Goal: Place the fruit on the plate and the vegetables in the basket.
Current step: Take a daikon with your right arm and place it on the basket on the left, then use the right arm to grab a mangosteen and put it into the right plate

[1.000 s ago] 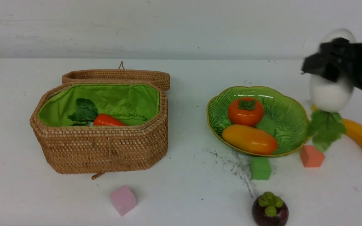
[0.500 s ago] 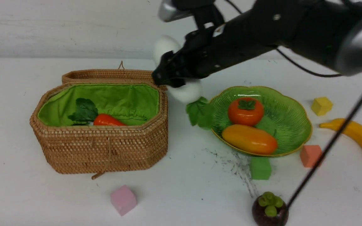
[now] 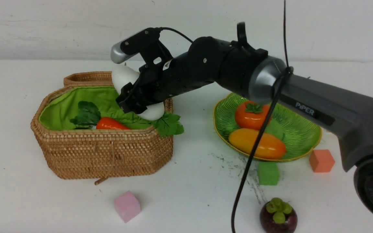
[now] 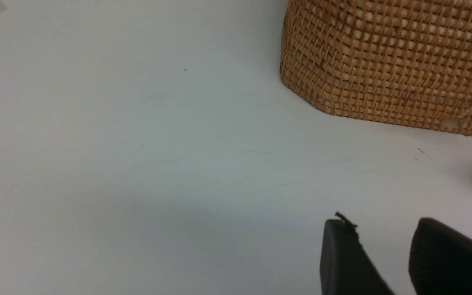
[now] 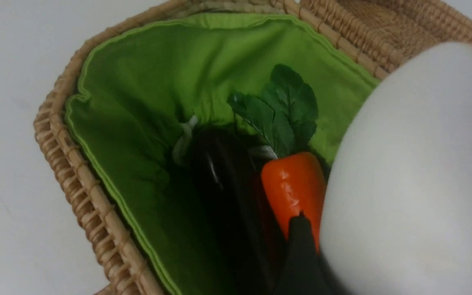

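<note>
My right gripper (image 3: 131, 102) is shut on the white radish (image 3: 123, 79), holding it tilted over the right end of the open basket (image 3: 108, 155). The radish's green leaves (image 3: 168, 124) hang over the basket rim. In the right wrist view the radish (image 5: 416, 184) fills the frame beside one dark finger (image 5: 299, 258). Below it, the carrot (image 5: 291, 184) and the eggplant (image 5: 223, 172) lie on the green lining. The plate (image 3: 299, 132) holds a persimmon (image 3: 249, 116) and a mango (image 3: 270, 147). A mangosteen (image 3: 277, 216) stands at the front. My left gripper (image 4: 383, 229) is open over bare table near the basket (image 4: 383, 61).
The basket lid (image 3: 83, 77) lies open behind it. A pink cube (image 3: 127, 205) sits in front of the basket. A green cube (image 3: 267, 173) and an orange cube (image 3: 321, 160) lie by the plate's front edge. The right arm's cable (image 3: 248, 171) hangs across the plate.
My right arm has carried the radish leftward, from the right of the plate, past it, to over the basket. The left gripper shows no change.
</note>
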You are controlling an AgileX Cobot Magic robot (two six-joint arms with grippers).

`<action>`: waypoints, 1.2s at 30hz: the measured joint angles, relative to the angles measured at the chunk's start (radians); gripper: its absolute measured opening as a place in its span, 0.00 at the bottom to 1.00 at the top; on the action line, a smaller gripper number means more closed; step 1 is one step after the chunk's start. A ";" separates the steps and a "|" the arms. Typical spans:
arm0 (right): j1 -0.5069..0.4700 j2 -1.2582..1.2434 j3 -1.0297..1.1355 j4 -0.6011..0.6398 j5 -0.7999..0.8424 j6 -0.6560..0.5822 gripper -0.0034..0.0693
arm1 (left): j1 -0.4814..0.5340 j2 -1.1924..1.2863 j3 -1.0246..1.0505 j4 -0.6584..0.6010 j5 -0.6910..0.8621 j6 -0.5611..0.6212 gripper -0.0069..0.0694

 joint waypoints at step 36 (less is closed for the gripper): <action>-0.171 -0.509 0.155 -0.224 0.564 0.219 0.84 | 0.000 0.000 0.000 0.000 0.000 0.000 0.40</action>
